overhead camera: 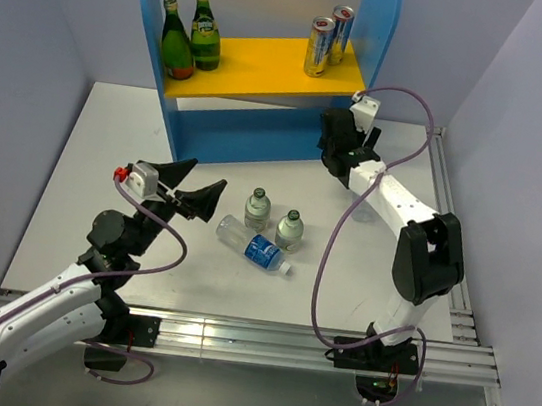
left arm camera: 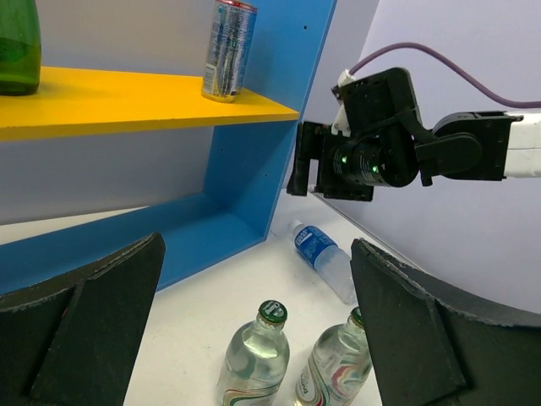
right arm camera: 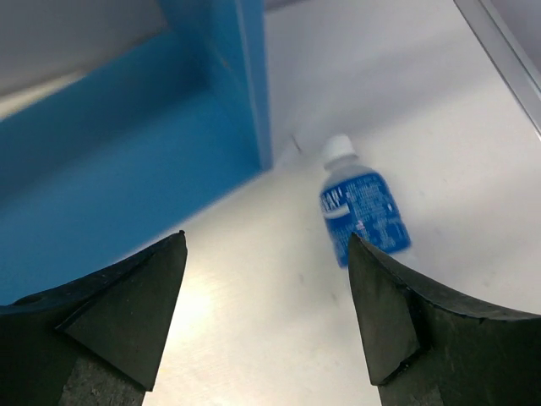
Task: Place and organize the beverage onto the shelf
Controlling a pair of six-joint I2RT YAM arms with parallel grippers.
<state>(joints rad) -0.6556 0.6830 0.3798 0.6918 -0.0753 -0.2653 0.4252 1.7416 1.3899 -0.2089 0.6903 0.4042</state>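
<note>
The blue shelf (overhead camera: pixel 260 139) stands at the back with a yellow-orange upper board (overhead camera: pixel 269 70). Two green bottles (overhead camera: pixel 191 38) stand on the board's left end and two cans (overhead camera: pixel 327 41) on its right. On the table stand two small clear glass bottles (overhead camera: pixel 274 218), also in the left wrist view (left arm camera: pixel 255 359). A blue-label plastic bottle (overhead camera: pixel 255 246) lies in front of them. Another blue-label bottle (right arm camera: pixel 363 211) lies by the shelf's right panel (right arm camera: pixel 245 85). My left gripper (overhead camera: pixel 192 188) is open and empty, left of the glass bottles. My right gripper (overhead camera: pixel 334 149) is open and empty, above that second bottle.
White walls close in the table on the left, back and right. A metal rail (overhead camera: pixel 448 238) runs along the right edge and another along the near edge. The right arm's purple cable (overhead camera: pixel 407 96) loops beside the shelf's right panel.
</note>
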